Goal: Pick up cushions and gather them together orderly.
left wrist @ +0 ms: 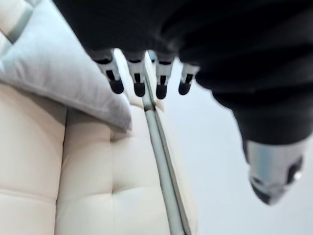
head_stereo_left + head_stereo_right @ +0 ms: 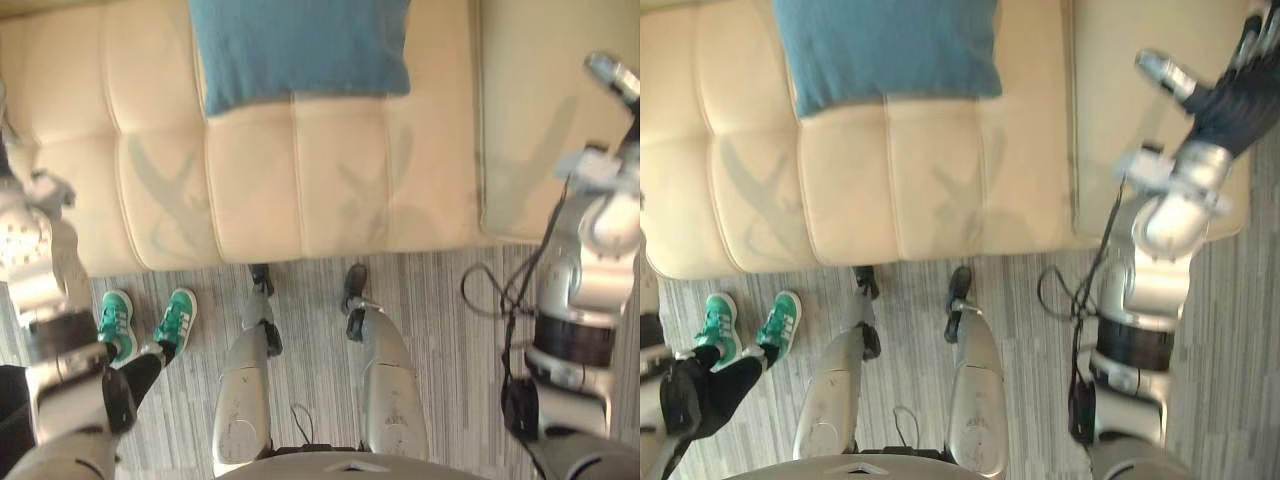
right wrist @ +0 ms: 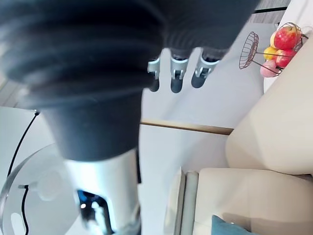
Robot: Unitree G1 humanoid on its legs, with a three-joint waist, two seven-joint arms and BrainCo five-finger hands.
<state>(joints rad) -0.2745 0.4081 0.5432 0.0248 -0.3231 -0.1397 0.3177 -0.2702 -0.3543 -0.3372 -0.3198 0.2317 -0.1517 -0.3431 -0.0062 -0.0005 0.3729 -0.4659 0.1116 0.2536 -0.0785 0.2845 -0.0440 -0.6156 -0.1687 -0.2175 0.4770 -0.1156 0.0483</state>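
Grey striped carpet is running under a cream tufted sofa (image 2: pixel 300 190), and a person in green shoes (image 2: pixel 150 325) is standing just off its front edge on the robot's left. A wire fruit basket (image 3: pixel 271 46) is sitting beyond the sofa in the right wrist view.

Neither hand is carrying anything. The right hand (image 2: pixel 1230 95) is hanging raised over the sofa's right section, its fingers (image 2: pixel 1255 30) loose and spread with the thumb apart. The left hand (image 1: pixel 205 54) is hovering with its fingers (image 1: pixel 138 83) straight and empty, pointing toward a light grey cushion (image 1: pixel 54 63) that is leaning on the cream upholstery, apart from the fingertips.

The step in hand is probably the first reach, with no cushion gathered yet. To do it well, each hand should be coming down onto a cushion's edge or corner, thumb under and fingers over, pinching a good fold of fabric so the soft body is not slipping out when lifted. The left hand seems better placed for the grey one.

The blue cushion (image 2: pixel 300 50) is propped up at the back of the seat, mid-sofa, well apart from both hands. It is looking square, plump and soft, with a woven cover and rounded corners, likely light and floppy in a grasp.
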